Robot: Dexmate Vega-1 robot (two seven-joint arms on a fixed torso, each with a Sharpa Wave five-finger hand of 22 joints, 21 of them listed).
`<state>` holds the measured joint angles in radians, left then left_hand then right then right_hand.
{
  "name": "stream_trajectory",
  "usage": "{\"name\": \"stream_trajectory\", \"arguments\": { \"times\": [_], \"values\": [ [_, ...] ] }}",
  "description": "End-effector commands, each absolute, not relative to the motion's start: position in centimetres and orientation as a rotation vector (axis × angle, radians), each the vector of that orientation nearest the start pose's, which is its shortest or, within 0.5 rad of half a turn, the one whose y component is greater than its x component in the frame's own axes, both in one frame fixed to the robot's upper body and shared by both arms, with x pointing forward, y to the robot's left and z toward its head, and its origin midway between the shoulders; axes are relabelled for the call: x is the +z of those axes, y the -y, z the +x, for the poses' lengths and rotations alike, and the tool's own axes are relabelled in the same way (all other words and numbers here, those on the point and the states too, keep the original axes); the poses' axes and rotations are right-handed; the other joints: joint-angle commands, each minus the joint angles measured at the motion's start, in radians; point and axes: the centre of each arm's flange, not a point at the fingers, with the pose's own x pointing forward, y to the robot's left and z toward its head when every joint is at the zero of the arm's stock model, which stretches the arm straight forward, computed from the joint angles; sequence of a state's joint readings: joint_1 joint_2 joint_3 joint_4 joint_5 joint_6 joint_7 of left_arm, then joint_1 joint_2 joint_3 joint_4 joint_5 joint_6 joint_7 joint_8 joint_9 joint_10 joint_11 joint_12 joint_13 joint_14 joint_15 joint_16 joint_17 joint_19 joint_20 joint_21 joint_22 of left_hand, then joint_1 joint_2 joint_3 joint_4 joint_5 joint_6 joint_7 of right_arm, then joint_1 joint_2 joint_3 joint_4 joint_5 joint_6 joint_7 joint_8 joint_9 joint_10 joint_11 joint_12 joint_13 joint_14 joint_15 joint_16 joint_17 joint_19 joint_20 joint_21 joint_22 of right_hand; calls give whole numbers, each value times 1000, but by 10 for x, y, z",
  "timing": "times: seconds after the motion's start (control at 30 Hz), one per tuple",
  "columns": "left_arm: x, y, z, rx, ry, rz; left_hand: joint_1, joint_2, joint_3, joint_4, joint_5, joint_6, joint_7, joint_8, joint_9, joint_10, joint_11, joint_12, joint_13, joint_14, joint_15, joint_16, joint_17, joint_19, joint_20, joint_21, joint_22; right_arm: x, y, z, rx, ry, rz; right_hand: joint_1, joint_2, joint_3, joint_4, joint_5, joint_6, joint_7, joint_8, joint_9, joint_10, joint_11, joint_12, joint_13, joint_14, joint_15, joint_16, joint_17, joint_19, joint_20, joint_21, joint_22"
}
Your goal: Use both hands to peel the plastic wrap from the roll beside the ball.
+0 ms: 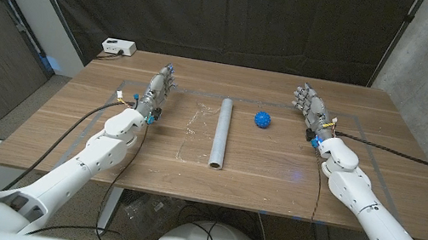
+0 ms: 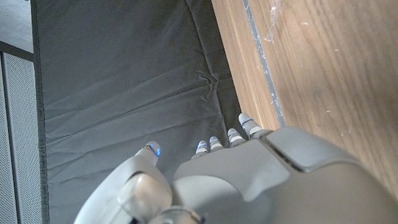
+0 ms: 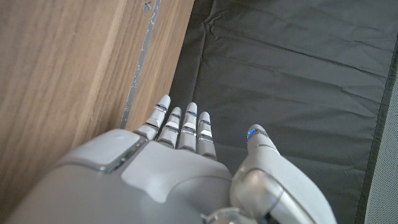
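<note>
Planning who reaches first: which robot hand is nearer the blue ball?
The right robot hand. The blue ball lies on its side of the roll, while the left robot hand waits beyond the roll.

Roll in the middle of the counter, ball beside it, one hand at each side.

The roll (image 1: pixel 221 132) lies on the counter (image 1: pixel 275 168), running from the front toward the back. The ball (image 1: pixel 262 119) sits near the roll on its right, level with its far half, not touching it. A loose sheet of plastic wrap (image 1: pixel 198 130) lies on the counter just left of the roll. The left hand (image 1: pixel 158 90) is well left of the wrap, and the right hand (image 1: pixel 311 108) is right of the ball, both with fingers toward the back edge. A small box (image 1: pixel 118 48) stands at the far left corner, behind the left hand.
</note>
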<state>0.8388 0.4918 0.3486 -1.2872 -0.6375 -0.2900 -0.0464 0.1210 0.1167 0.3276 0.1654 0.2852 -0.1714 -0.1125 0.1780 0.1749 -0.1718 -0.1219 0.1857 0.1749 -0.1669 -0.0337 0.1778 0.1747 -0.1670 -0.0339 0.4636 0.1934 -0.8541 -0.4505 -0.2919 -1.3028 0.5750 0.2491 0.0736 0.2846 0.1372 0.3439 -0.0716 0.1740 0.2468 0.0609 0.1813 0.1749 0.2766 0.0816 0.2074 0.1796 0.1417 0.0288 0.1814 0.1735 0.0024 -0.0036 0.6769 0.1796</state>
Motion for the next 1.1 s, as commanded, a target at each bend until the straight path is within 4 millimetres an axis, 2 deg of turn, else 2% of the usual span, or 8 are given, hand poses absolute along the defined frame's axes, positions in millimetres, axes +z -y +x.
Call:
{"name": "stream_trajectory", "arguments": {
  "times": [0.03,0.2,0.27,0.53,0.67,0.77,1.0,1.1],
  "values": [
    [-24,-292,656,-207,609,-46,8,47,8,1,6,-98,-4,7,1,-77,-5,7,3,-95,-77,5,1,-102,0,5,2,-24,290,653,206,590,38,11,1,7,1,6,7,1,4,4,10,0,4,5,9,-4,7,2,-3,-3,3,3],
    [-21,-293,652,-159,604,-9,32,38,18,-20,4,-66,-12,17,2,-61,-5,12,3,-66,-50,11,-2,-81,14,9,0,-26,290,653,209,586,42,11,1,6,-1,6,7,1,4,4,12,0,4,5,10,-3,8,2,-2,-3,1,3],
    [-18,-293,650,-145,601,26,97,20,39,-69,-11,-61,-16,15,3,-52,-7,13,3,-49,-17,9,-4,-55,52,12,-2,-26,289,653,208,588,42,11,1,6,-1,6,7,1,4,4,13,0,5,5,10,-3,8,2,-2,-2,1,3],
    [3,-292,643,-120,616,224,207,-2,68,-154,-45,-68,-8,16,6,-29,-6,19,6,-25,-6,12,-2,-51,61,2,-3,-32,290,650,205,589,52,13,2,6,-3,7,7,1,4,4,14,0,5,5,14,-1,9,2,2,-1,0,3],
    [14,-288,638,-113,617,311,300,-7,90,-220,-75,-9,13,31,8,23,0,30,8,44,29,23,0,4,117,15,1,-34,289,649,206,592,56,13,2,5,-4,7,8,0,4,4,17,4,6,5,15,0,10,3,3,0,-1,3],
    [23,-286,635,-117,623,379,326,-7,97,-237,-82,19,18,37,8,52,16,37,9,61,35,23,0,16,130,18,2,-36,289,648,206,594,58,12,2,5,-4,7,8,0,4,4,17,4,6,5,17,1,10,3,5,2,-2,3],
    [56,-277,623,-120,653,576,401,-7,112,-283,-93,142,30,62,9,137,23,50,9,139,29,33,2,66,152,31,4,-41,287,644,203,600,66,12,2,4,-4,7,9,0,5,4,19,2,6,5,22,4,12,3,6,4,-3,3],
    [66,-274,621,-142,654,624,442,-5,120,-300,-97,238,46,79,10,237,25,70,10,193,19,39,4,94,159,38,5,-43,287,642,199,601,67,11,2,3,-5,6,10,1,5,4,22,2,7,5,24,6,13,3,7,5,-4,3]
  ]
}}
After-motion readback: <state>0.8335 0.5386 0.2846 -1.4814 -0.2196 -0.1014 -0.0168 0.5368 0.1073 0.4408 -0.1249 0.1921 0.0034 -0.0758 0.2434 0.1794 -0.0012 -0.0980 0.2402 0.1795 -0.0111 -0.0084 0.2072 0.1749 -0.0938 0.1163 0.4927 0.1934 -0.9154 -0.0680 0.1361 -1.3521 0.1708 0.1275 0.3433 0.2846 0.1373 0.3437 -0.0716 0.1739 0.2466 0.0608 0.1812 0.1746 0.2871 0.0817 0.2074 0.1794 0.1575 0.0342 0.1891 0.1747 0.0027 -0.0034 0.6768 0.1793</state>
